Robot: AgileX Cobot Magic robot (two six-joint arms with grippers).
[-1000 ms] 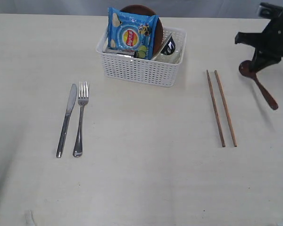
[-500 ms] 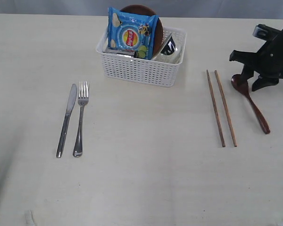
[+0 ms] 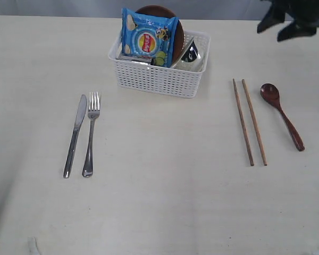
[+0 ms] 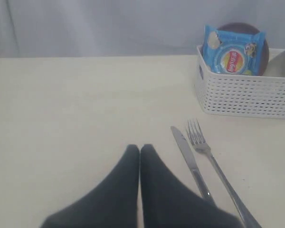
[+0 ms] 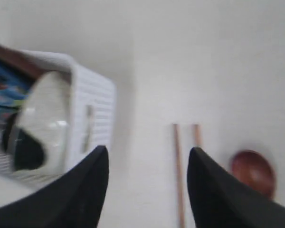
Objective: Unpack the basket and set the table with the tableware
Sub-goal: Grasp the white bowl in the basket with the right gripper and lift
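1. The white basket (image 3: 158, 81) stands at the far middle of the surface (image 3: 159, 212). A blue chips packet (image 3: 149, 37) stands upright in it, with the round brown plate (image 3: 155, 9) on edge behind.
2. Beside the packet sits a pale rounded vessel (image 5: 47, 114). That view is blurred, so whether it is bowl or cup I cannot tell.
3. The knife (image 3: 74, 137) and fork (image 3: 89, 135) lie side by side, left of the basket and nearer the camera.
4. The two chopsticks (image 3: 250, 122) lie parallel, right of the basket. The red-brown spoon (image 3: 282, 114) lies just beside them, apart, on their outer side.
5. The right tool (image 5: 147, 156) hangs above the surface with fingers spread wide, gripping nothing, well apart from the spoon.
6. The left tool (image 4: 139, 149) has its fingers pressed together, empty, well away from the knife.
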